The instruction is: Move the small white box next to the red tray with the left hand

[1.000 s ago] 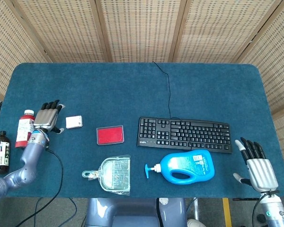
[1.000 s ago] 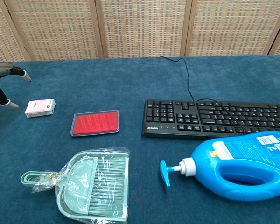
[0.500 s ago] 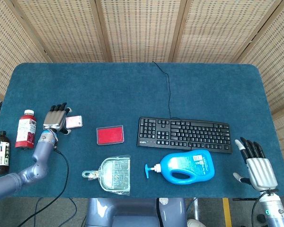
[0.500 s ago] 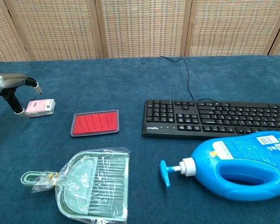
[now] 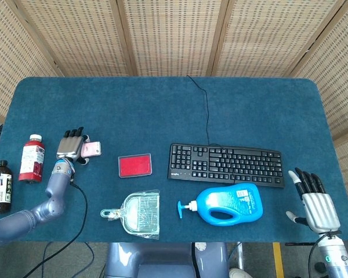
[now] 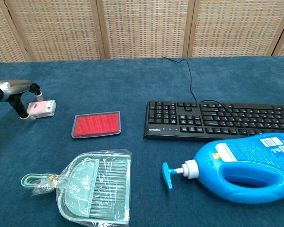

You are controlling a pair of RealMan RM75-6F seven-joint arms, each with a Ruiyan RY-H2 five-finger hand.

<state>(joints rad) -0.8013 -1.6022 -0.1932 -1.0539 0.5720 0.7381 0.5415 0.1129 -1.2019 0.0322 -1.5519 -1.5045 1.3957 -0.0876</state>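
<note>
Over the last second the left hand [image 5: 71,146] had slid in from well clear of the small white box [image 5: 93,149] until it sat right against the box's far side from the red tray [image 5: 134,165], so the reach looked finished and a grasp seemed to be starting. In the chest view the left hand's [image 6: 20,93] fingers arched down over that end of the small white box [image 6: 42,108], with the thumb tip on the cloth beside it; whether they had truly closed on the box could not be told, since the contact side was hidden in both views. The box itself appeared not to have shifted: it lay flat on the blue table [image 5: 162,110], a short gap away from the tray and slightly farther back than it, so the move proper was judged not yet begun. It was a small, flat, rectangular carton, white with a pinkish face and some print too small to read, looking light and easy to push. The right hand [image 5: 316,202] rested open, fingers spread, holding nothing, far from the tray beyond the keyboard [image 5: 225,164].
</note>
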